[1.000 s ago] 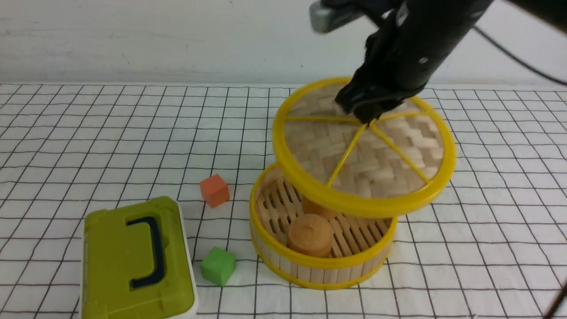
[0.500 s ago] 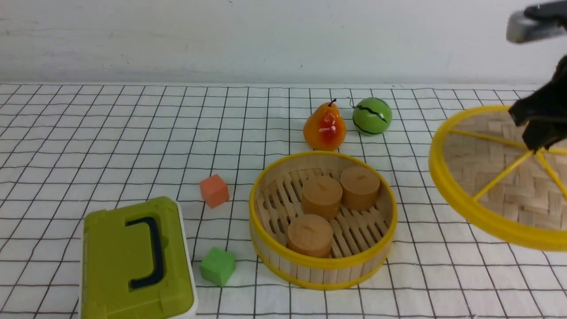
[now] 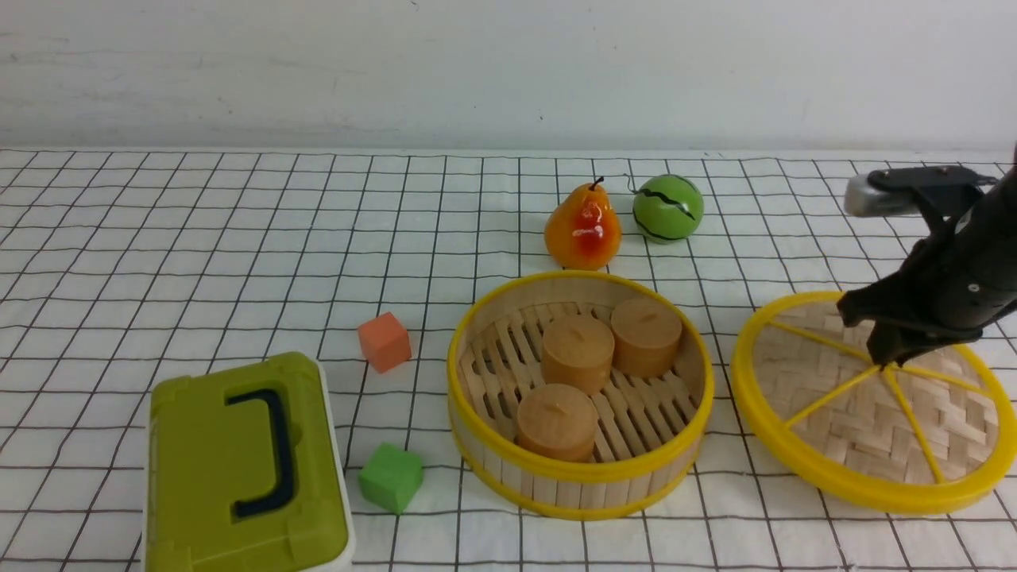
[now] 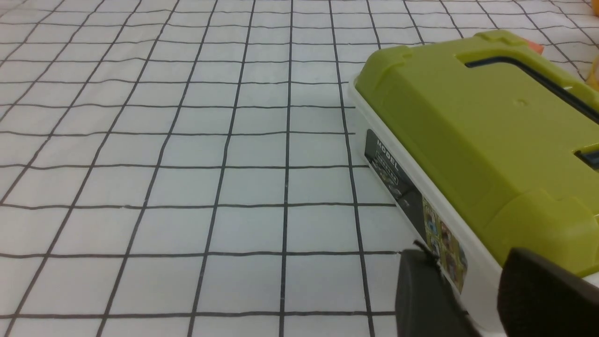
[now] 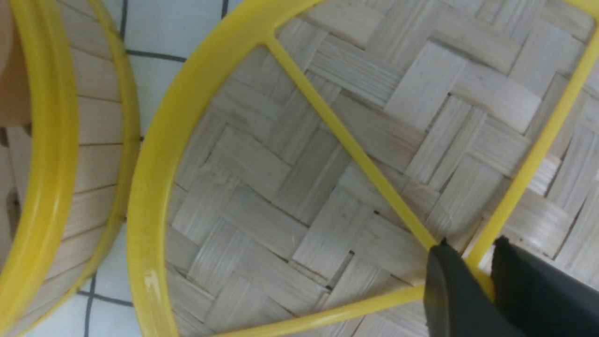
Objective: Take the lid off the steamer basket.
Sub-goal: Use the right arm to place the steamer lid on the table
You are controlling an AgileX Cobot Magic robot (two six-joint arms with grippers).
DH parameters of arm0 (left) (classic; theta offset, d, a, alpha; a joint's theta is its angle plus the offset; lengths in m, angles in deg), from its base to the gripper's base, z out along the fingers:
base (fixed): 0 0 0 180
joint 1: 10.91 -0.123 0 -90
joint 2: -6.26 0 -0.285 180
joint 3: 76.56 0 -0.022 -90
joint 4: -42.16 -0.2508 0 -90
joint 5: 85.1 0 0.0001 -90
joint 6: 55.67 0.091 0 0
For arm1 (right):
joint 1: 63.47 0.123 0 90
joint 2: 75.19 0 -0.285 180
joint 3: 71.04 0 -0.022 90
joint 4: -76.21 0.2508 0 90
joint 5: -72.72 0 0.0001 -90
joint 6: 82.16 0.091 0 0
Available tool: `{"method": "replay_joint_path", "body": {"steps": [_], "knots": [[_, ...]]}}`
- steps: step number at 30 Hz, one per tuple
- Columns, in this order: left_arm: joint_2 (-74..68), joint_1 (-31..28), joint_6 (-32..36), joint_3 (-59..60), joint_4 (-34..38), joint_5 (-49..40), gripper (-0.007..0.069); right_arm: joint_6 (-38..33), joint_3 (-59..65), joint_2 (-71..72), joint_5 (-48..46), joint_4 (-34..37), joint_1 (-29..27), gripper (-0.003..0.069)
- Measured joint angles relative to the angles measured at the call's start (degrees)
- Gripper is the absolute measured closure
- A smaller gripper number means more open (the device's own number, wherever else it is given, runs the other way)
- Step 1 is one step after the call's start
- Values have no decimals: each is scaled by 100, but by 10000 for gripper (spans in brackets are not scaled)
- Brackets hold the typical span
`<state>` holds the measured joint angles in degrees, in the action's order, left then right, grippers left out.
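Observation:
The steamer basket (image 3: 486, 397) stands uncovered in the middle of the table with three tan round cakes (image 3: 578, 353) inside; its wall also shows in the right wrist view (image 5: 51, 154). The lid (image 3: 826, 421), woven bamboo with a yellow rim and spokes, is to the basket's right, low over the table or on it, clear of the basket. My right gripper (image 3: 880, 361) is shut on the lid's yellow hub (image 5: 482, 276) in the right wrist view, one black finger (image 5: 449, 290) on each side. My left gripper (image 4: 468, 281) is open and empty beside the olive-green box.
An olive-green box (image 3: 238, 469) with a dark handle sits at the front left, also in the left wrist view (image 4: 472, 126). An orange cube (image 3: 384, 342) and a green cube (image 3: 390, 477) lie left of the basket. A pear (image 3: 582, 228) and a green ball (image 3: 667, 207) stand behind it.
My right gripper has carried the lid from above the basket out to the right and then down to the table level beside the basket. The basket's cakes, the pear and the ball came into view.

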<state>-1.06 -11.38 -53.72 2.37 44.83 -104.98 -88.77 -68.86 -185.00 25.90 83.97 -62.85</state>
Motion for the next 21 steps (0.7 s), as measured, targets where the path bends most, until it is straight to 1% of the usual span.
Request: {"method": "replay_joint_path", "body": {"steps": [3, 6, 8, 9, 10, 12, 14, 16, 19, 21], "knots": [[0, 0, 0, 0, 0, 0, 386, 0, 4, -134, 62, 0, 0, 559], [0, 0, 0, 0, 0, 0, 386, 6, 6, -227, 114, 0, 0, 521], [0, 0, 0, 0, 0, 0, 386, 10, 6, -247, 121, 0, 0, 469], [0, 0, 0, 0, 0, 0, 386, 10, 6, -247, 121, 0, 0, 463], [0, 0, 0, 0, 0, 0, 386, 12, 6, -247, 121, 0, 0, 426], [0, 0, 0, 0, 0, 0, 386, 12, 1, -247, 42, 5, 0, 379], [0, 0, 0, 0, 0, 0, 386, 12, -18, -194, -148, 37, 0, 354], [0, 0, 0, 0, 0, 0, 386, 12, -18, -25, -299, 83, 0, 351], [0, 0, 0, 0, 0, 0, 386, -18, -18, 357, -396, 164, 0, 366], [0, 0, 0, 0, 0, 0, 386, -234, -18, 1000, -471, 402, 0, 420]]}}
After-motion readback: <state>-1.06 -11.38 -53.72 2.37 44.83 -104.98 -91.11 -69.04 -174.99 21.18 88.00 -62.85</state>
